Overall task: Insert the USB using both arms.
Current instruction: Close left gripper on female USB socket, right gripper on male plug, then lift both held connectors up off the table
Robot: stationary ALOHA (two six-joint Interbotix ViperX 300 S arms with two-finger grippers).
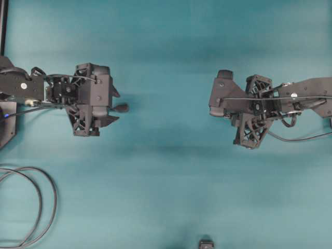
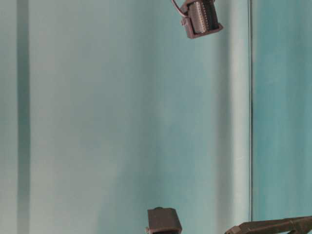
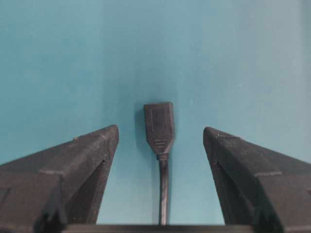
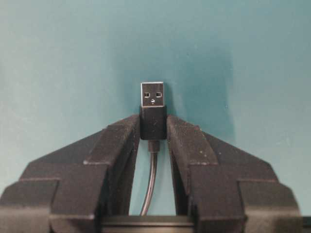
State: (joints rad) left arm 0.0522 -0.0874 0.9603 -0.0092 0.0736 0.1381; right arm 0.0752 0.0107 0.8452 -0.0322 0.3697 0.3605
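In the right wrist view the USB (image 4: 152, 108) points forward, its silvery metal tip clear of the fingers. My right gripper (image 4: 153, 124) is shut on its dark body, and its thin cable (image 4: 151, 179) runs back between the fingers. From overhead the right arm (image 1: 270, 101) hides the USB. My left gripper (image 3: 160, 133) stands open over the teal table. An all-dark socket (image 3: 159, 124) on its cable lies between the fingers, touching neither. Overhead, that socket (image 1: 122, 108) pokes out to the right of the left gripper (image 1: 110, 107).
A looped dark cable coil (image 1: 36, 207) lies at the lower left. A thin cable (image 1: 295, 138) trails right from under the right arm. A small dark object (image 1: 206, 244) sits at the front edge. A wide stretch of teal table separates the arms.
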